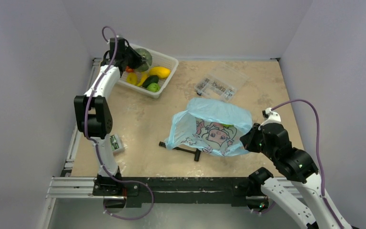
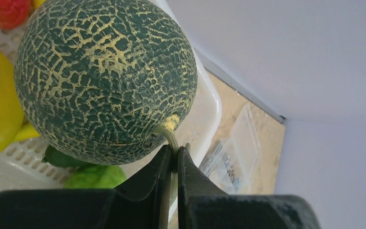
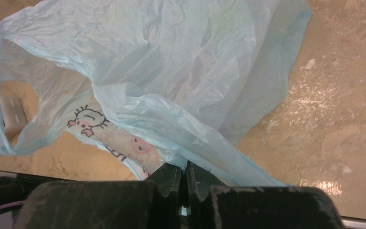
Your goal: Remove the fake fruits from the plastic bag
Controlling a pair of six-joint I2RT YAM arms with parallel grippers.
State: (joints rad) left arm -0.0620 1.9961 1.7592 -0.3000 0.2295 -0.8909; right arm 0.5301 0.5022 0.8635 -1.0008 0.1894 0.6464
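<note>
Walls (image 1: 195,24): 3, plain pale grey, matte; 1 beyond the fingers (image 2: 148,177) of the left gripper (image 2: 175,156). Tabletop (image 1: 138,119): beige, mottled, glossy glare patches, beneath the fingers (image 3: 169,179) of the right gripper (image 3: 185,174). Rails (image 1: 71,187): aluminium, along near and left edges.

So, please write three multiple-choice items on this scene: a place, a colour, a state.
1. Where is the melon? A) inside the plastic bag B) at the white basket C) in the right gripper
2. What colour is the plastic bag? A) red B) black C) light blue
3. How is the right gripper? A) shut on the plastic bag B) wide open C) shut on the melon
Key: 1 B, the left gripper holds its stem there. 2 C, pale blue film. 3 A, closed jaws pinch its edge.
</note>
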